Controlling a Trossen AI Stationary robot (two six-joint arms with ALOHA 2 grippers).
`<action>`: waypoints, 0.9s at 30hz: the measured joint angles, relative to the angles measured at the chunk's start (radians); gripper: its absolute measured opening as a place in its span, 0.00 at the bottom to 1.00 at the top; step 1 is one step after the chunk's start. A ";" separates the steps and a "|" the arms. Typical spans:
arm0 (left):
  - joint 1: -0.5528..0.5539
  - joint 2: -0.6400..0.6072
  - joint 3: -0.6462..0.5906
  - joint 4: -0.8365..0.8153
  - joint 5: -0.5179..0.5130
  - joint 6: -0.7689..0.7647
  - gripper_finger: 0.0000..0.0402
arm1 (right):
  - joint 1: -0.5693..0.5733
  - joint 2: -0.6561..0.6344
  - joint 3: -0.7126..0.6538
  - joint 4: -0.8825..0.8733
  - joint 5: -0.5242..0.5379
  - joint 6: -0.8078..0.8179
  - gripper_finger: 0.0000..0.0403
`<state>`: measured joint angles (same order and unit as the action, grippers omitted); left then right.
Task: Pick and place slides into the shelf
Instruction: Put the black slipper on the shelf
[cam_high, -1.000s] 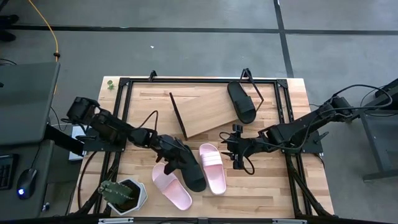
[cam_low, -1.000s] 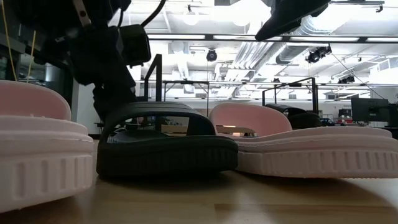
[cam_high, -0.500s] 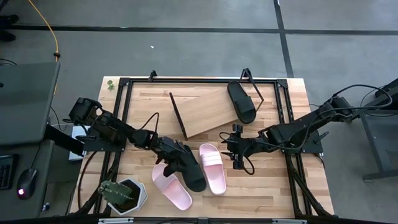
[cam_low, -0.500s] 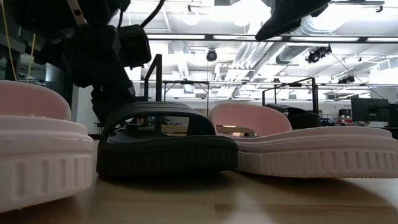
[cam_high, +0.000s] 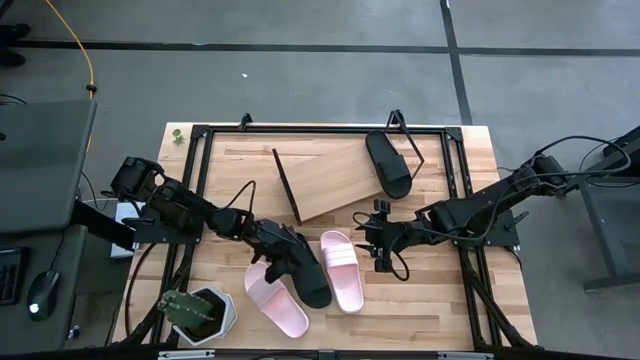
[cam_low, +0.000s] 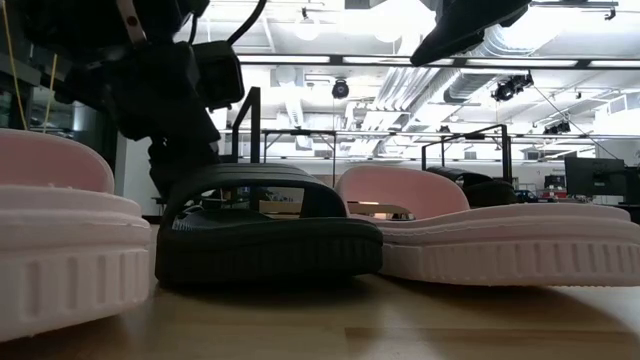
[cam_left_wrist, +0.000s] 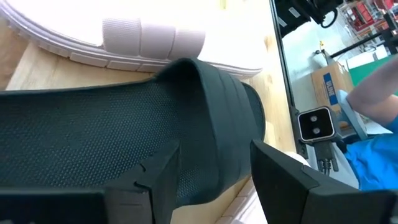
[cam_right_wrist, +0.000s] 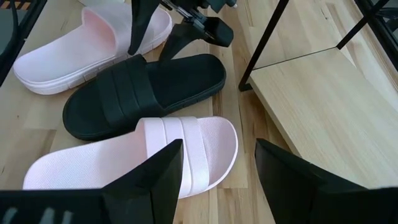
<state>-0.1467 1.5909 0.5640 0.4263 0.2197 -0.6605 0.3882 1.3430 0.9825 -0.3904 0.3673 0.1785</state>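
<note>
The shelf (cam_high: 340, 180), a slanted light-wood board on a black wire frame, serves as the landmark. 1 black slide (cam_high: 388, 163) already lies at its right end, partly over the edge. The other 3 slides rest on the wooden table (cam_high: 440, 310) in front of the shelf: a black slide (cam_high: 305, 272) in the middle, a pink slide (cam_high: 277, 300) on its left and another pink slide (cam_high: 341, 270) on its right, the 3 lying close side by side.

The left gripper (cam_high: 277, 250) stands over the rear end of the middle black slide with its jaws part open; in the left wrist view its fingers (cam_left_wrist: 155, 180) straddle the strap, apparently lined up to grasp there, where the strap offers a firm hold. Nothing is held yet.

The right gripper (cam_high: 372, 240) hovers just in front of the shelf, jaws part open and empty, facing the right-hand pink slide, probably its own next target.

A potted plant (cam_high: 195, 312) sits at the table's front-left corner. Around the table lies grey floor; the low view shows a bright hall with ceiling lights behind.
</note>
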 joint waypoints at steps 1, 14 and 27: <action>0.000 0.002 0.000 0.001 -0.003 0.000 0.44 | 0.000 0.000 0.000 0.000 0.000 0.000 0.47; 0.000 0.109 0.065 0.048 0.043 0.002 0.44 | 0.000 0.000 0.000 0.003 0.000 0.000 0.47; 0.000 0.211 0.159 0.023 0.112 0.043 0.44 | 0.000 0.000 0.000 -0.001 0.000 -0.002 0.47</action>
<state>-0.1471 1.8015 0.7235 0.4494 0.3316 -0.6170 0.3878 1.3426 0.9825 -0.3912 0.3676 0.1761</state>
